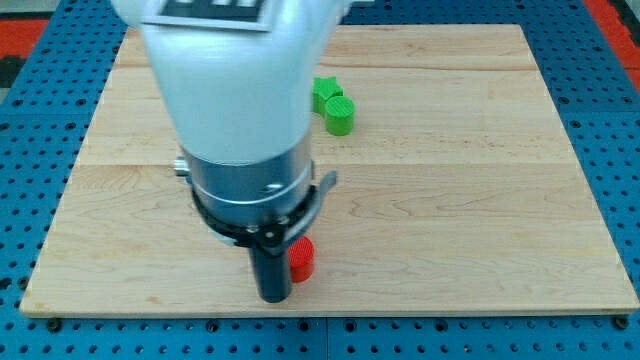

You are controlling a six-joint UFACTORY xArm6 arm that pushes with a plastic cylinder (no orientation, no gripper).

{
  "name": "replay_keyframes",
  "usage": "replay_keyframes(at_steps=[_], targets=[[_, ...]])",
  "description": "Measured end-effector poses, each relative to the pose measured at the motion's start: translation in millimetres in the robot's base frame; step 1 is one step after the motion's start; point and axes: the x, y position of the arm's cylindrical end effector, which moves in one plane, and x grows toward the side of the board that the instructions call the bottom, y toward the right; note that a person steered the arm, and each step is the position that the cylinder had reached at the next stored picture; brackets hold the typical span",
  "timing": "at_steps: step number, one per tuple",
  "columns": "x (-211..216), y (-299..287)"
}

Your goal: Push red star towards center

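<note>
**A:** Near the front edge of the wooden board (450, 200), left of the middle, you find the red block (302, 258). Its left part hides behind the rod, so you see a small rounded red piece with a brighter top face and a darker side.

**B:** Can you tell which way it points?

**A:** No. It has a round top and no star points to go by.

**B:** And the tool?

**A:** You have no jaws to read, wide or narrow; the arm ends in a plain dark cylinder. My tip (274, 297) rests on the board just left of the red block, touching it or nearly so.

**B:** Anything else on the surface?

**A:** Farther back, right of the white arm housing (235, 80), you see a green block (325, 94) with angular edges and a green cylinder (339, 113), touching. The board is pale planked wood with smooth grain, on a blue perforated table (610, 60).
</note>
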Motion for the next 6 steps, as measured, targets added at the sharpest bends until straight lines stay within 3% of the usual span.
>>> replay_keyframes(at_steps=[2, 6], targets=[[-18, -1], [-108, 2]])
